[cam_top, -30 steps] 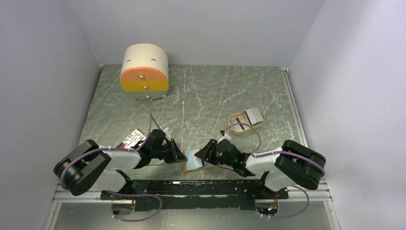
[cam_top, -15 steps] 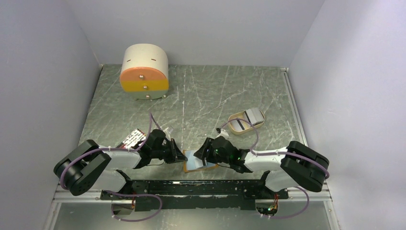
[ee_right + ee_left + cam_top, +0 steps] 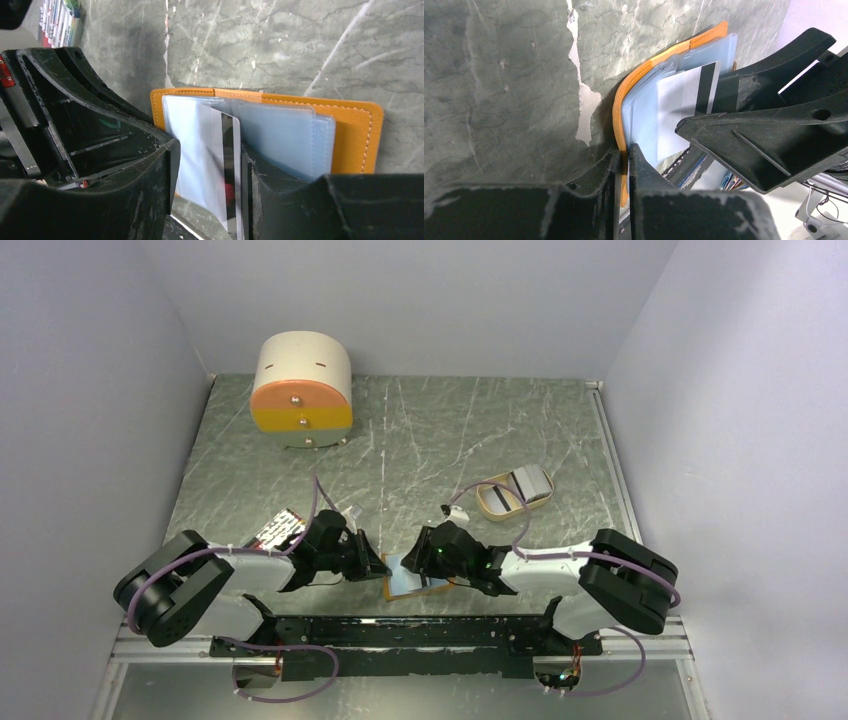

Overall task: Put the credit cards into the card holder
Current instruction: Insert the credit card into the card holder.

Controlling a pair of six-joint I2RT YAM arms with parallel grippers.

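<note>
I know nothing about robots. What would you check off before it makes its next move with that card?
1. The holder lies open, sleeves showing: ok.
2. The left gripper pinches its orange edge: ok.
3. The striped card sits between the right gripper's fingers: ok.
4. Its leading edge is inside a sleeve: cannot tell.
5. The tray holds spare cards: ok.

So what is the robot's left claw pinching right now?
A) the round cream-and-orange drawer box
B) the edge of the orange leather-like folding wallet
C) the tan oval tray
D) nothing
B: the left wrist view shows the left gripper shut on the edge of the orange leather-like card holder, while the right gripper is part open around a pale striped credit card.
</note>
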